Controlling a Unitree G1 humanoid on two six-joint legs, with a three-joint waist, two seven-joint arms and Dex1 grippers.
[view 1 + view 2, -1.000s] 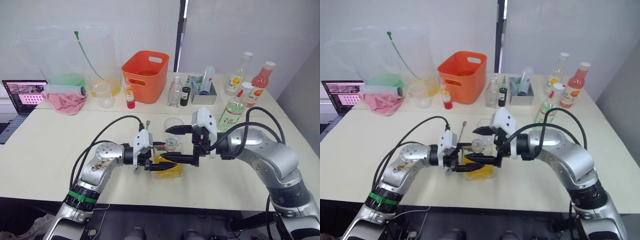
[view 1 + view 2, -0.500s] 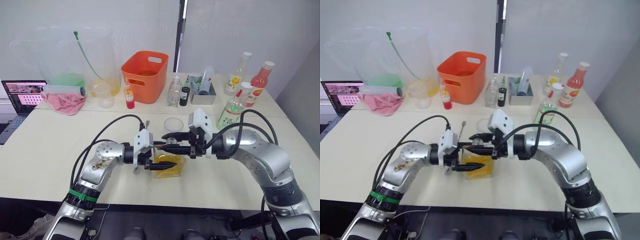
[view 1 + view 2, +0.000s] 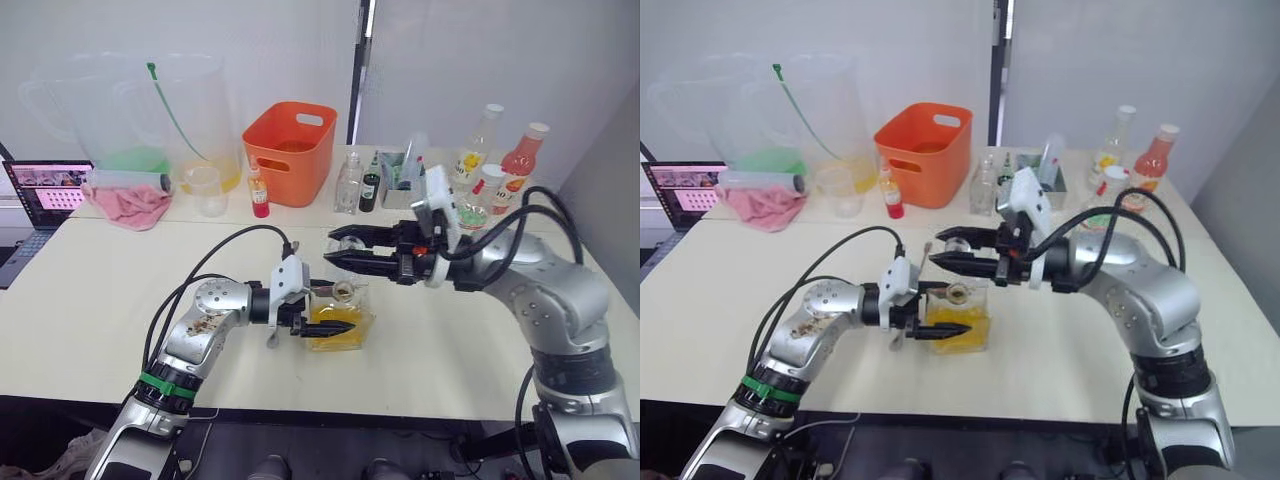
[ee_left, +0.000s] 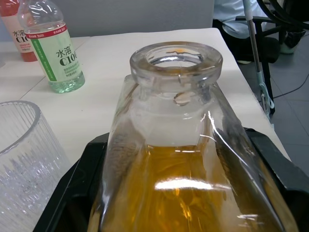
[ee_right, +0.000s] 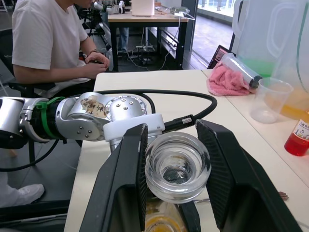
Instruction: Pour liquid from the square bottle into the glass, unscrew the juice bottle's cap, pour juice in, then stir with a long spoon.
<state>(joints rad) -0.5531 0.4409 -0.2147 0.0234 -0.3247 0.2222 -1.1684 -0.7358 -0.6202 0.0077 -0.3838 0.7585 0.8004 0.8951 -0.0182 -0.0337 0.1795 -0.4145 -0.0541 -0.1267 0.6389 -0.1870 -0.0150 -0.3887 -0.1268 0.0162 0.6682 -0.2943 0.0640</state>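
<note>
The square bottle [image 3: 350,320] with golden liquid [image 4: 183,193] stands on the table, and my left gripper [image 3: 333,310] is shut on its flat sides. Its neck [image 4: 176,60] is uncorked. My right gripper [image 5: 177,169] hovers above and behind it, shut on a round clear glass stopper [image 5: 177,166]. The glass [image 4: 24,159] stands just beside the bottle. The juice bottle [image 4: 58,53] with its white cap [image 3: 1112,176] stands at the right, behind my right arm. The long spoon [image 3: 924,258] lies on the table behind my left gripper.
An orange basket [image 3: 292,150], a metal tray beside small bottles, a pink bottle [image 3: 520,165] and a yellow-labelled bottle [image 3: 475,150] line the back. A spouted cup [image 3: 205,190], a pink cloth [image 3: 130,205] and a laptop [image 3: 45,190] stand at the left. A person [image 5: 53,43] sits nearby.
My right gripper went from open around the bottle's neck to shut on the stopper, then lifted it off. The left gripper and the bottle stayed put.
</note>
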